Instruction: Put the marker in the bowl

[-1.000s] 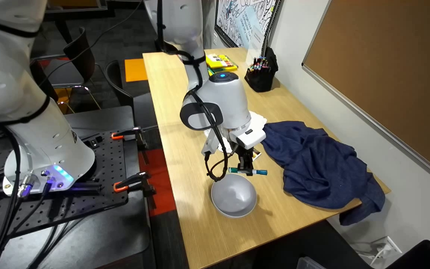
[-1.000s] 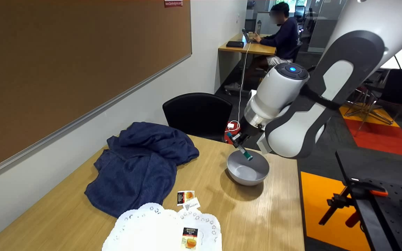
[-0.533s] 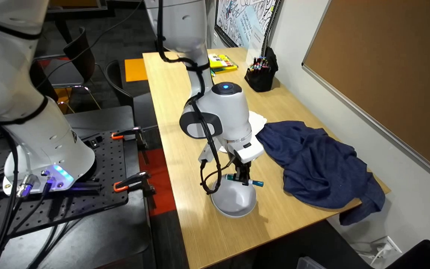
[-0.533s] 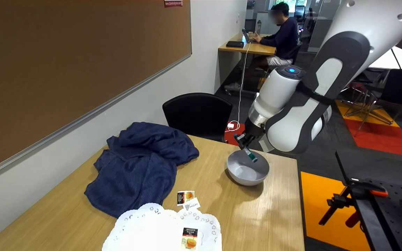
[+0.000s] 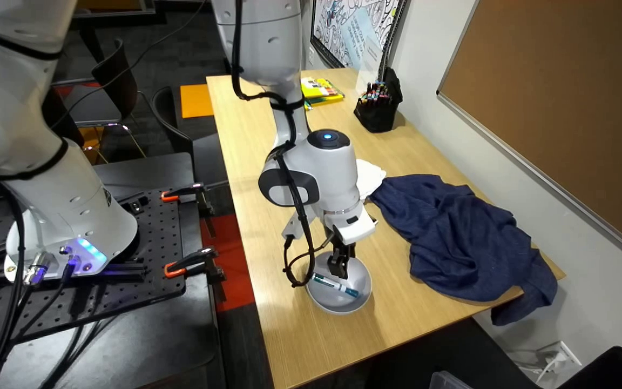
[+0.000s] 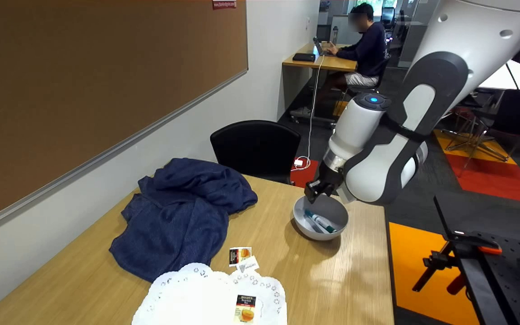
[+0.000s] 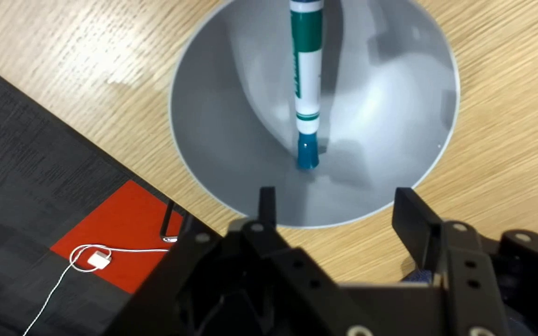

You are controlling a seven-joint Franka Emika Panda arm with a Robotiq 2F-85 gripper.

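white-and-green, teal-capped marker [image 7: 308, 84] is contained in round pale grey bowl [image 7: 381, 116]; black 2-finger gripper [image 7: 336, 201] is parted wide, nothing held. bowl could be tipped if snagged when gripper is lifted.

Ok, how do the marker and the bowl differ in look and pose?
Shape: the marker is a slim stick, the bowl round and hollow. Colour: the marker is white, green and blue, the bowl plain grey. Pose: the marker lies on its side inside the bowl, while the bowl stands upright on the wood-grain table. Shared: the end effector, open, grips neither.
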